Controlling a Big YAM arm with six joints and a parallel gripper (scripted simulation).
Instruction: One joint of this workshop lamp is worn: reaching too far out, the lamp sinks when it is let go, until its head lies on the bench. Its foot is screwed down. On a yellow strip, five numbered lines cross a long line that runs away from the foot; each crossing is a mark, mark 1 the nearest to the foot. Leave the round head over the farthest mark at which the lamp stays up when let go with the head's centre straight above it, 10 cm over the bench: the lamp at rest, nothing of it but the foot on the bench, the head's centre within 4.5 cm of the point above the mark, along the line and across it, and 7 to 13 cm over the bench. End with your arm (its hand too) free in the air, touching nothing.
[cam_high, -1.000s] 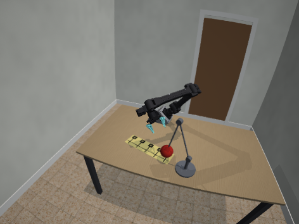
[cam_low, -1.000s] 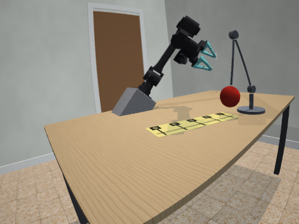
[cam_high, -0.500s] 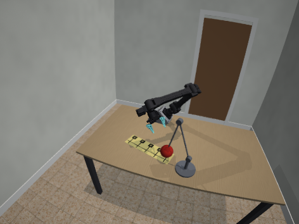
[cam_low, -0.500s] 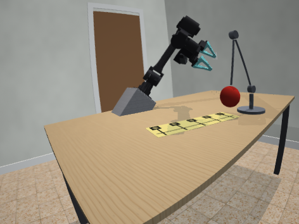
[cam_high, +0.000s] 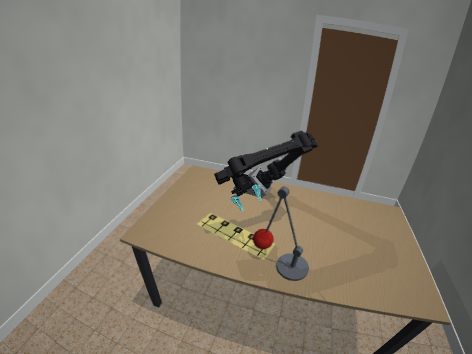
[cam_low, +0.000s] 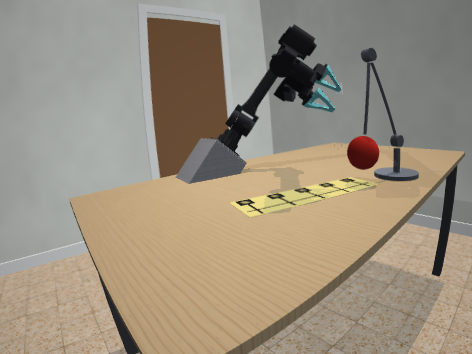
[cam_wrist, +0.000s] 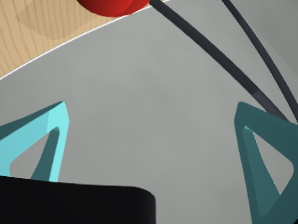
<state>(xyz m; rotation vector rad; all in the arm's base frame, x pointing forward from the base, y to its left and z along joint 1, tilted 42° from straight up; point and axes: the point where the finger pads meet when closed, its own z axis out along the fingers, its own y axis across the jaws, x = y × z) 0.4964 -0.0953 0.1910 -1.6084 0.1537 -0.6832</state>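
Observation:
The lamp's round red head (cam_high: 263, 239) (cam_low: 363, 152) (cam_wrist: 111, 6) hangs a little above the bench, over the end of the yellow strip (cam_high: 220, 228) (cam_low: 287, 197) nearest the foot. The grey foot (cam_high: 292, 267) (cam_low: 396, 173) stands on the bench, and two thin arms meet at a high elbow joint (cam_high: 284, 192) (cam_low: 368, 54). My gripper (cam_high: 247, 197) (cam_low: 327, 90) (cam_wrist: 151, 111) is open and empty, well above the bench and the strip's far part, apart from the lamp. Its cyan fingers touch nothing.
The arm's grey base block (cam_low: 212, 162) sits at the back of the wooden bench (cam_high: 350, 260) (cam_low: 175, 260). A brown door (cam_high: 347, 105) (cam_low: 185, 90) is in the wall behind. The bench's curved front edge is close to the strip.

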